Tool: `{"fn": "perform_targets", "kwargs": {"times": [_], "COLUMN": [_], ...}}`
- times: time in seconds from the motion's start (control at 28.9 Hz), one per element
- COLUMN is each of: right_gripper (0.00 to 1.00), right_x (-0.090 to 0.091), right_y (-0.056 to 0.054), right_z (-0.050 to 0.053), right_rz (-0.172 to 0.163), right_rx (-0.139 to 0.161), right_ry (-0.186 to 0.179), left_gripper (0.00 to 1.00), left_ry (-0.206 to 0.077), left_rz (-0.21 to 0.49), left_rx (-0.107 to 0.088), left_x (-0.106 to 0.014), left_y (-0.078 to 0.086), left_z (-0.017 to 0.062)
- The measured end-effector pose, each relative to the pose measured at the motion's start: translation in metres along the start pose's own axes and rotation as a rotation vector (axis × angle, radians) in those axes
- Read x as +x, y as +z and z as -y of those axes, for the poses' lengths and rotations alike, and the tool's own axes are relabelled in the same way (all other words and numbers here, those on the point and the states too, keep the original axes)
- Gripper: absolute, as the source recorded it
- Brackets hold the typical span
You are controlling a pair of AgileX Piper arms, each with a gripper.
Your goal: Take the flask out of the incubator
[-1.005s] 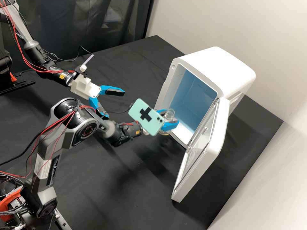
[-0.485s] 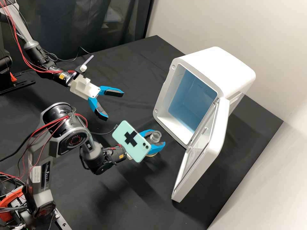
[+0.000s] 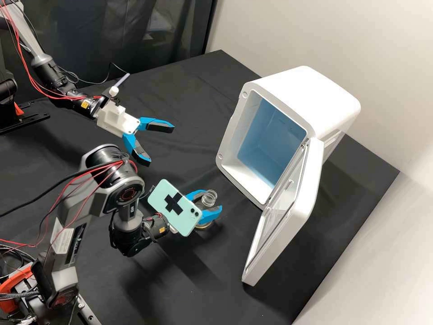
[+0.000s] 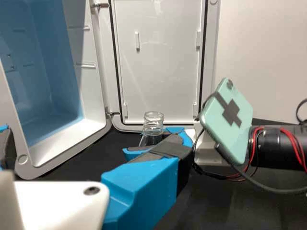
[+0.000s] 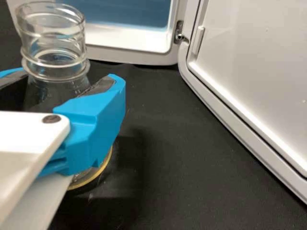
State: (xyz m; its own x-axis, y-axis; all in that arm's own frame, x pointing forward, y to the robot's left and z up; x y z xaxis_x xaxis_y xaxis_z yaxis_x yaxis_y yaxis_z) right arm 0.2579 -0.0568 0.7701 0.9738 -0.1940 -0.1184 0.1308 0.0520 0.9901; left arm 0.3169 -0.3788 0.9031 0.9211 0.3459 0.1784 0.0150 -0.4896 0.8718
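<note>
Right hand (image 3: 205,203) low, clasping flask (image 3: 208,197), left hand (image 3: 158,143) raised, spread

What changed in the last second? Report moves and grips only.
The right gripper, shut on the flask, pulled it back out of the incubator mouth and down toward the bench. The left gripper stayed open, almost in place; the incubator's door stayed open.

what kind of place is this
Probably a robotics lab: a black bench, a white incubator with its door open, and a glass flask held in the right claw.
</note>
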Motion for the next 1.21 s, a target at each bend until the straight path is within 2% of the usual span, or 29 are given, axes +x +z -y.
{"fn": "perform_targets", "kwargs": {"times": [0.1, 0.14, 0.42, 0.52, 0.66, 0.97, 1.21], "right_gripper": [0.0, 1.0, 1.0, 1.0, 1.0, 1.0, 1.0], "right_x": [0.0019, 0.0021, 0.0064, 0.0063, 0.0064, 0.0053, 0.0002], "right_y": [0.0045, 0.005, 0.0061, 0.0076, 0.0076, 0.0099, 0.0085], "right_z": [0.0041, 0.0044, 0.0032, 0.0037, 0.0055, 0.0082, 0.0071], "right_rz": [0.015, 0.015, 0.024, 0.042, 0.052, 0.094, 0.098], "right_rx": [-0.016, -0.015, -0.012, -0.008, -0.007, -0.006, 0.0], "right_ry": [-0.008, -0.004, 0.007, 0.003, -0.007, -0.056, -0.06], "left_gripper": [1.0, 1.0, 1.0, 1.0, 1.0, 1.0, 1.0], "left_ry": [0.005, 0.007, 0.007, 0.007, 0.007, 0.008, 0.005], "left_rz": [0.002, 0.002, 0.002, 0.002, 0.001, -0.004, -0.006], "left_rx": [-0.003, -0.007, -0.008, -0.008, -0.008, -0.009, -0.009], "left_x": [-0.0015, -0.0024, -0.0029, -0.0029, -0.0029, -0.0028, -0.0036], "left_y": [0.0002, 0.0002, 0.0001, 0.0001, -0.0002, -0.0019, -0.0025], "left_z": [-0.0011, -0.0014, -0.001, -0.001, -0.0011, -0.0016, -0.0003]}}
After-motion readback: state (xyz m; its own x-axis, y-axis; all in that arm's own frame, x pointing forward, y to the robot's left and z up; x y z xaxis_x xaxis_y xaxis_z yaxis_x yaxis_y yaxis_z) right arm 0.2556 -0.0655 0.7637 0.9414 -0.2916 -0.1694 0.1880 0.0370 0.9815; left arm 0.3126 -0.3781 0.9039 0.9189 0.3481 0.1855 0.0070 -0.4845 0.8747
